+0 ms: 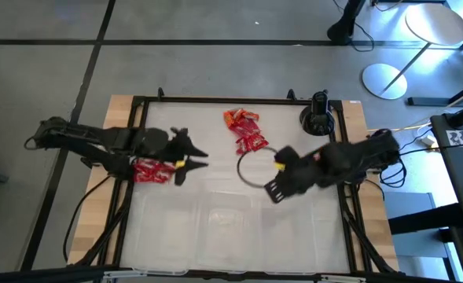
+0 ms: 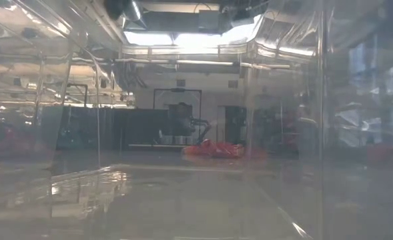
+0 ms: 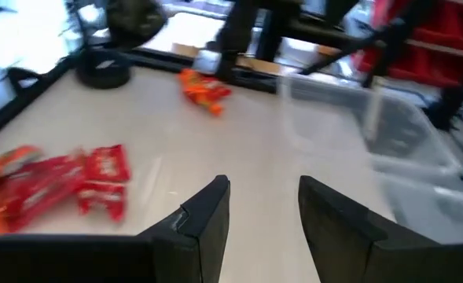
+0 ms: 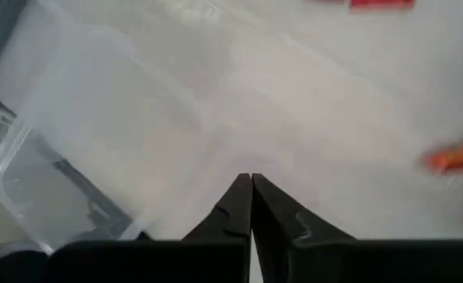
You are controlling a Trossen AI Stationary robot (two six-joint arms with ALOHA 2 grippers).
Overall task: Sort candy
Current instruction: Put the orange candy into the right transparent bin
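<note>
Red and orange candy lies in three heaps on the white table top: one at the far middle (image 1: 244, 130), one at the left (image 1: 153, 170), one at the right. In the left wrist view the far middle heap (image 3: 62, 187) lies beside my fingers and a few orange pieces (image 3: 203, 88) lie farther off. My left gripper (image 1: 202, 158) (image 3: 264, 206) hovers open just past the left heap, with nothing between its fingers. My right gripper (image 1: 273, 189) (image 4: 251, 198) hangs shut above the bare table right of centre; I see nothing between its fingers.
Clear plastic bins (image 1: 215, 222) (image 4: 54, 157) (image 3: 376, 130) stand along the near half of the table. A black cable loop (image 1: 252, 167) hangs from my right gripper, and a black round stand (image 1: 317, 118) sits at the far right. A dark frame (image 1: 137, 101) edges the table.
</note>
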